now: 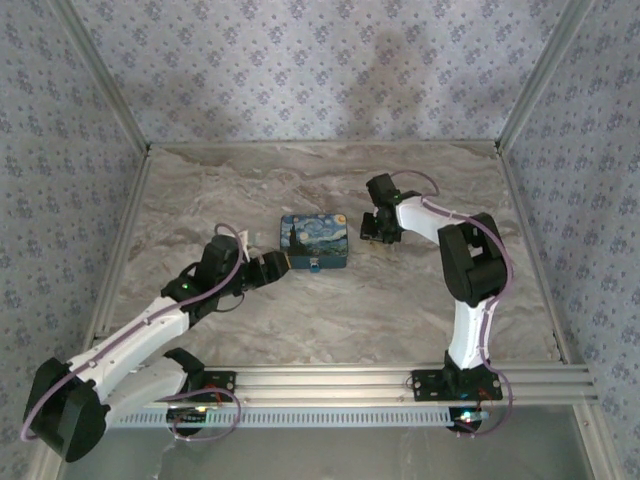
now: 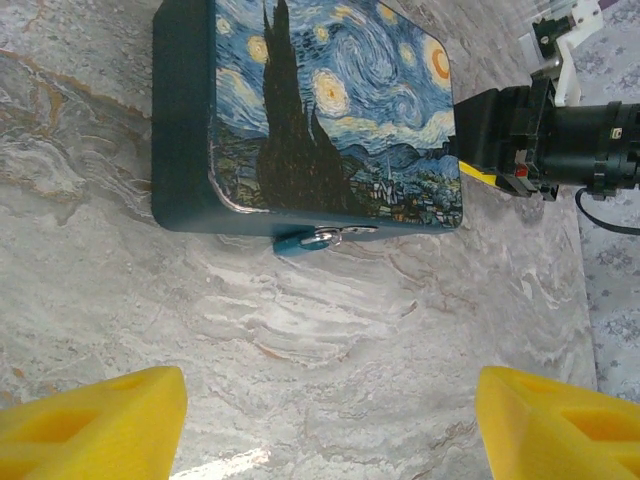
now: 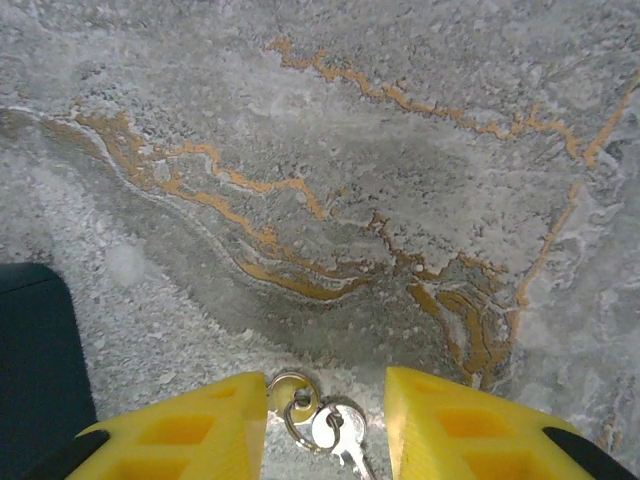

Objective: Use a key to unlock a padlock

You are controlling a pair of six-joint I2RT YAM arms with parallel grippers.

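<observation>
We are seeing the key (image 3: 338, 432) lying on the table (image 3: 350, 200) right of the box (image 1: 315, 238), between the fingers (image 3: 200, 430) of the right gripper (image 3: 326, 425), which is closing around it. The left gripper (image 2: 330, 425) is hovering wide open just left of the box, gripping nothing.

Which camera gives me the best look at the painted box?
Left wrist: the painted box sits large, with its lid artwork and near side sharp. Top external shows it small and distant. Right wrist catches what looks like its dark corner, lower left.
</observation>
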